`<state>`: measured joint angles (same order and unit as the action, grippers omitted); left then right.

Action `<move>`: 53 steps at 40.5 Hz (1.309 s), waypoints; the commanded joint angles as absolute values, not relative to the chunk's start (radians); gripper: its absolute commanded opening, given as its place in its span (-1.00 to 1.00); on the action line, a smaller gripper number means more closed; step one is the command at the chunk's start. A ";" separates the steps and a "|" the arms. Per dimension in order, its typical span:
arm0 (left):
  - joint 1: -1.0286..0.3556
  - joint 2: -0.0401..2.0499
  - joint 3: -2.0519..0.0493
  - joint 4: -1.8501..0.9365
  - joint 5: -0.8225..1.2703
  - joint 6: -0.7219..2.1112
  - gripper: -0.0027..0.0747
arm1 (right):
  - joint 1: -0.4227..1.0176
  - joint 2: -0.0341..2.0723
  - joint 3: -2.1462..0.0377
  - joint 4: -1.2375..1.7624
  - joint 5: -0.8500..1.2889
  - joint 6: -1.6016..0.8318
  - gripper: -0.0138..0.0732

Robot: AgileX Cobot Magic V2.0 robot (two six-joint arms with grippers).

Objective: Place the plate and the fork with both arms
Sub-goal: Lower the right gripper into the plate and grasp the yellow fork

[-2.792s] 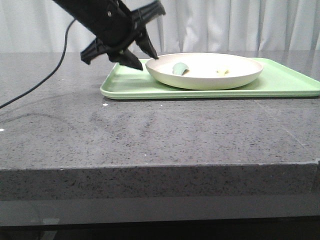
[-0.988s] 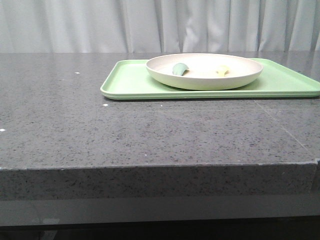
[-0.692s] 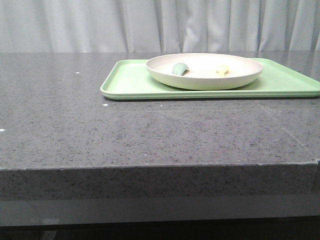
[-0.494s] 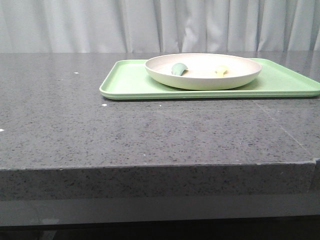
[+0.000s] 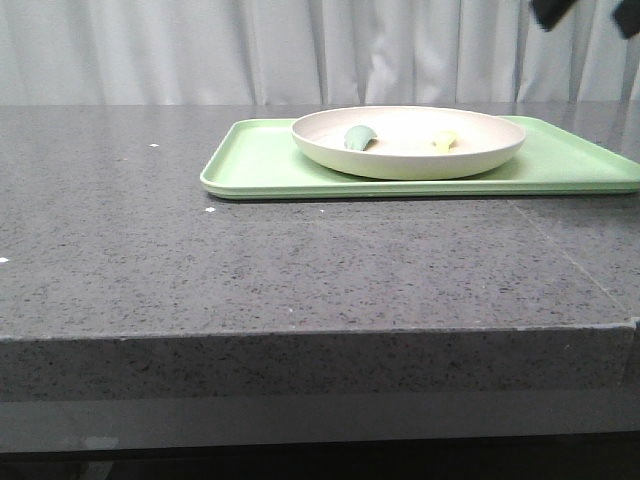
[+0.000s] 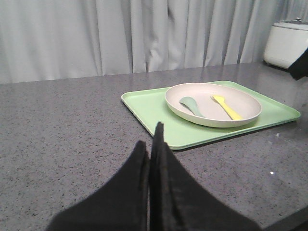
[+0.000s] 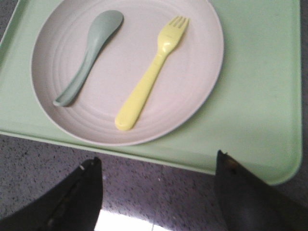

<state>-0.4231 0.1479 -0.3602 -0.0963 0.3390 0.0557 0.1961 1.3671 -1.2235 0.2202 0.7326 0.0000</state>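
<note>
The cream-white plate (image 5: pixel 480 156) (image 6: pixel 211 118) (image 7: pixel 130 62) rests on the light-green tray (image 5: pixel 260 165) (image 6: pixel 154 108) (image 7: pixel 260 96). Inside it the pale-yellow fork (image 5: pixel 445 141) (image 6: pixel 226 107) (image 7: pixel 153 79) lies beside a teal-green spoon (image 5: pixel 360 137) (image 6: pixel 191 105) (image 7: pixel 89 53). My right gripper (image 5: pixel 590 12) (image 7: pixel 156 161) hangs open high above the tray's near edge, with nothing between its fingers. My left gripper (image 6: pixel 151 139) is shut and empty, over bare table short of the tray; it is outside the front view.
The tray lies on a dark grey speckled table (image 5: pixel 300 270) whose front edge is close to the camera. A white appliance (image 6: pixel 288 38) stands at the table's far side. Pale curtains (image 5: pixel 200 50) hang behind.
The left arm, near the plate's left rim 2.8 s ago, has left the front view. The right gripper's fingers have now entered at the top right. Plate, fork and spoon have not moved.
</note>
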 commanded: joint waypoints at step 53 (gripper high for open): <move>-0.425 0.158 -0.387 -0.099 0.264 0.057 -0.98 | 0.275 1.865 -1.642 0.232 0.854 0.116 0.52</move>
